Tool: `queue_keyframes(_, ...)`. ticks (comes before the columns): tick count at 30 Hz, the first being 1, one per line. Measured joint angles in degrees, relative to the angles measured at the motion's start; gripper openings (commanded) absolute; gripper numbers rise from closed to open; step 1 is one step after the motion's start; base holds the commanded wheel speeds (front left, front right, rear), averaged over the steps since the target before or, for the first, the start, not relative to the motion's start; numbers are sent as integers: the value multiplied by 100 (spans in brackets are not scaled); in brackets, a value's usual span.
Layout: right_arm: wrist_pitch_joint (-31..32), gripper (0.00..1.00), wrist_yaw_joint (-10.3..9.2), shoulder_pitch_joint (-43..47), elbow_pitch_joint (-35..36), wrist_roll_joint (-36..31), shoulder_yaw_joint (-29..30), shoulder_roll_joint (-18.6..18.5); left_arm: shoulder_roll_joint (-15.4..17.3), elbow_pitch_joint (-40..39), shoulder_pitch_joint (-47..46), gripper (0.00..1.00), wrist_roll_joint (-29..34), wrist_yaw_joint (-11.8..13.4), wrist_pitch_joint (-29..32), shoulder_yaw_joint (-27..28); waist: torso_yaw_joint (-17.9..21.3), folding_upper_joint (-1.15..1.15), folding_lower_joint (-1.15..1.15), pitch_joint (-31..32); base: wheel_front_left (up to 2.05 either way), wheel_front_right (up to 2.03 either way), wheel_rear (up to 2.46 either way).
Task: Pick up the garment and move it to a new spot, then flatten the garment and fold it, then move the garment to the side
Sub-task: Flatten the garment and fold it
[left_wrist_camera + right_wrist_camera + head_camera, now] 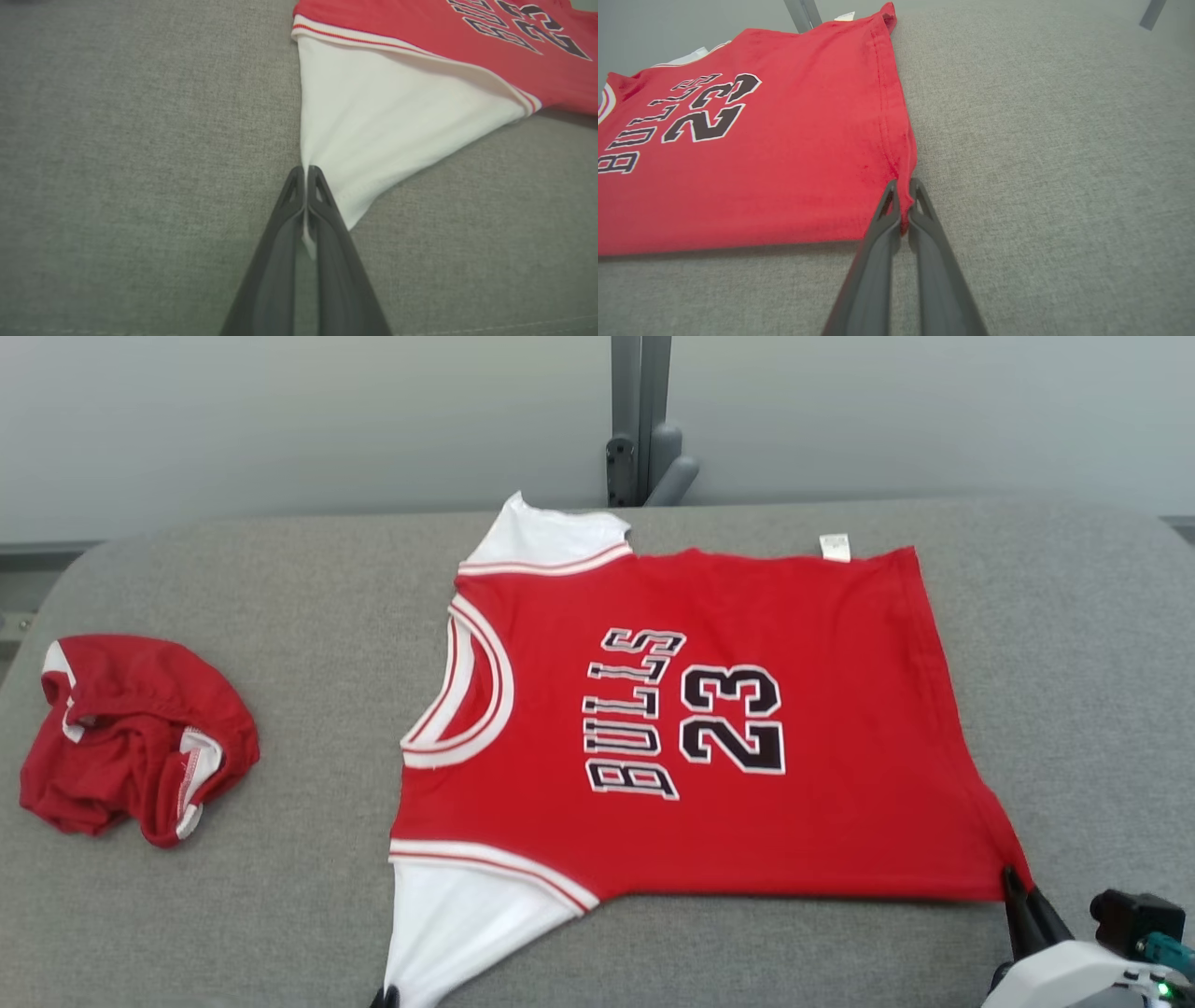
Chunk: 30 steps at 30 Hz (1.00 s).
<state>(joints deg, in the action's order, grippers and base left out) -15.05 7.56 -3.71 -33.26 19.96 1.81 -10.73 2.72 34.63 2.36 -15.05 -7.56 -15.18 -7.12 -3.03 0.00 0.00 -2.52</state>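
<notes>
The garment [803, 803] is a red jersey with white sleeves and black "BULLS 23" lettering, spread nearly flat on the grey table, neck toward the left. My left gripper [306, 169] is shut on the tip of its near white sleeve [387, 121], which is pulled into a taut triangle; in the head view only that gripper's tip [386, 995] peeks in at the bottom edge. My right gripper [903, 183] is shut on the jersey's near hem corner [903, 158], seen in the head view as dark fingers [1013, 887] at the red corner.
A second, crumpled red and white garment [131, 737] lies at the table's left side. The grey fabric table [280, 915] has a rounded far edge, with a grey post [644, 420] behind it. Bare table lies right of the jersey [1041, 163].
</notes>
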Motion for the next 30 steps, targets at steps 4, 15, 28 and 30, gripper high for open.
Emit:
queue_keyframes(4,-1,0,0,337,-1,5,77,112,25,0,428,0,2,0,0,-90,73,0,0,387,0,0,0)
queue_keyframes(15,0,0,0,1040,90,-96,316,208,167,-335,981,0,-191,0,2,-132,83,0,0,853,0,0,0)
queue_keyframes(28,-1,0,-2,-263,489,-197,318,76,419,-1495,-444,0,-123,0,4,-664,7,0,0,328,0,0,0)
queue_keyframes(30,0,0,-2,-528,318,-265,285,67,439,-1447,-746,0,-22,0,4,-621,6,0,0,225,0,0,0)
